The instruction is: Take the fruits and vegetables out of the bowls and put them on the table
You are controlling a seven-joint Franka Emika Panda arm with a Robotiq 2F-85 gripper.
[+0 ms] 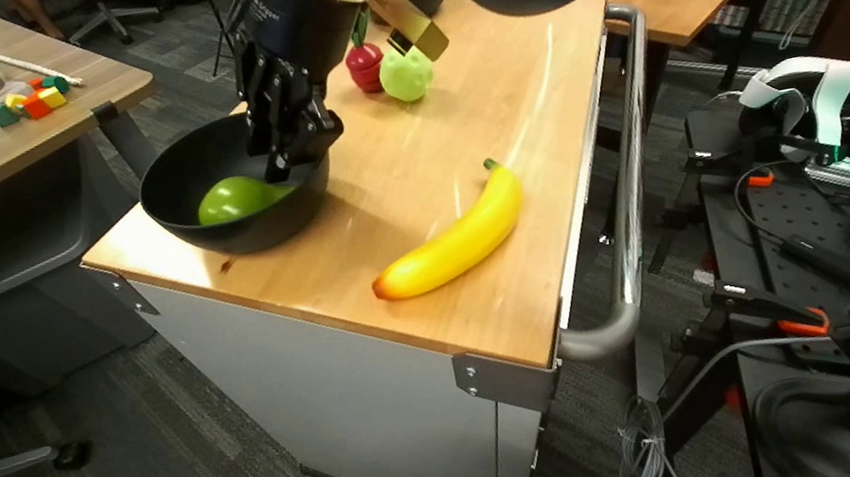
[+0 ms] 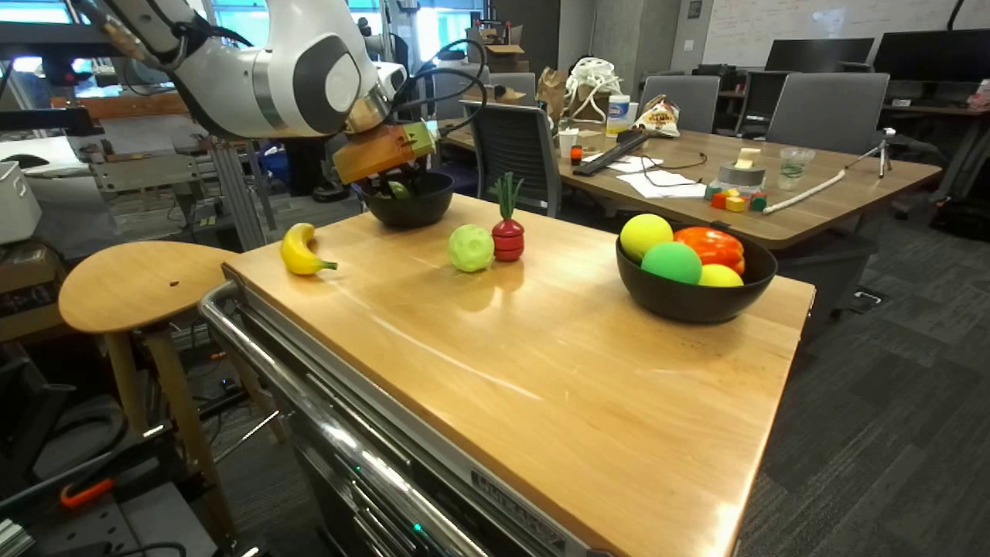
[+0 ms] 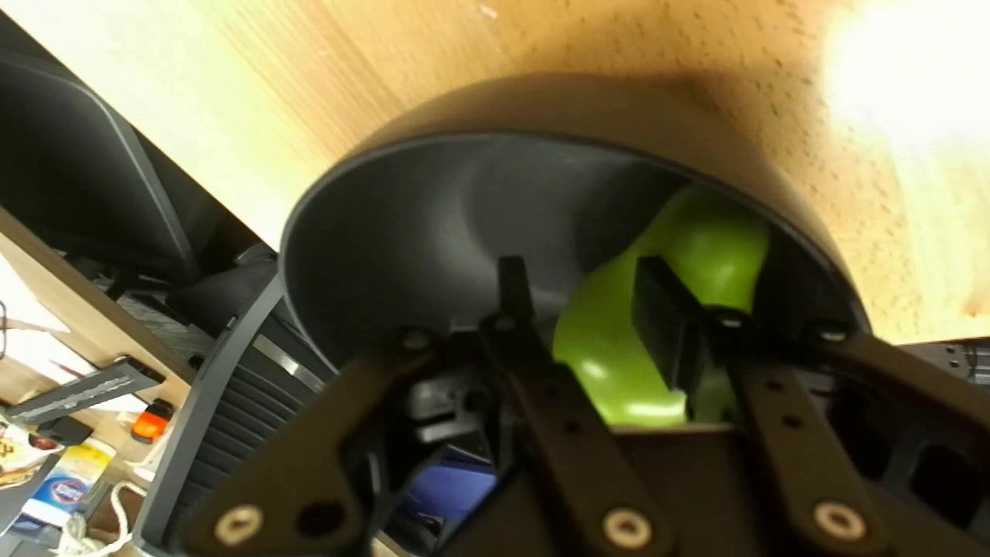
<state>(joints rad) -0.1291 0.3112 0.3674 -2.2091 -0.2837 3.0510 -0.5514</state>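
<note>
Black fingers (image 3: 513, 290) of the gripper (image 3: 582, 302) stand moderately apart at a black bowl's (image 3: 387, 240) mouth, one partly hiding the green pear (image 3: 605, 329) inside (whether they touch, I cannot tell). Clear of the gripper, banana (image 1: 460, 243), pale green fruit (image 2: 471, 248) and red vegetable (image 2: 508, 240) rest on the table (image 2: 541, 348); farther off, another bowl (image 2: 688, 302) holds a red pepper (image 2: 715, 249).

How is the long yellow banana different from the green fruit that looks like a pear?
The long yellow banana is curved and slender; the green pear-shaped fruit is plump.
The banana lies on the light wooden table; the pear-shaped fruit is inside a round black bowl.
The banana has a reddish tip; the pear-shaped fruit looks green all over. Both look smooth.
</note>
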